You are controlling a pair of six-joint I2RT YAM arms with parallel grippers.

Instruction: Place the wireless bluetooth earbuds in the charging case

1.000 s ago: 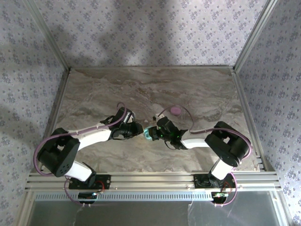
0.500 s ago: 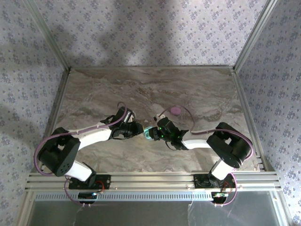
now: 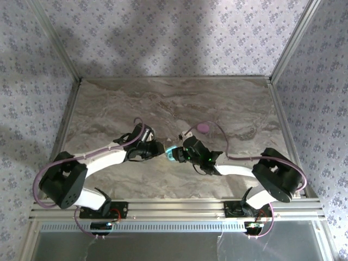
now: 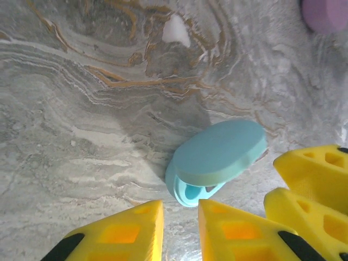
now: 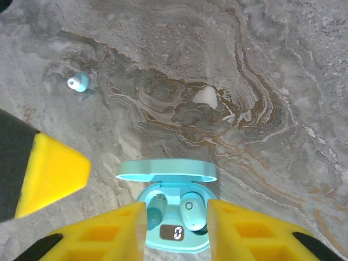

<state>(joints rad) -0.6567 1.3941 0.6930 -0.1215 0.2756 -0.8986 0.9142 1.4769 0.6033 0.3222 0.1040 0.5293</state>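
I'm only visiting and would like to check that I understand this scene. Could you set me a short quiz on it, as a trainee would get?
1. What number shows on the display of the blue case?
2. True or false: that case is shut.
3. Where does the loose blue earbud lie?
A) on the table
B) inside the case
C) on top of the case

Key:
1. Zero.
2. False. The lid is raised, and an earbud sits inside.
3. A
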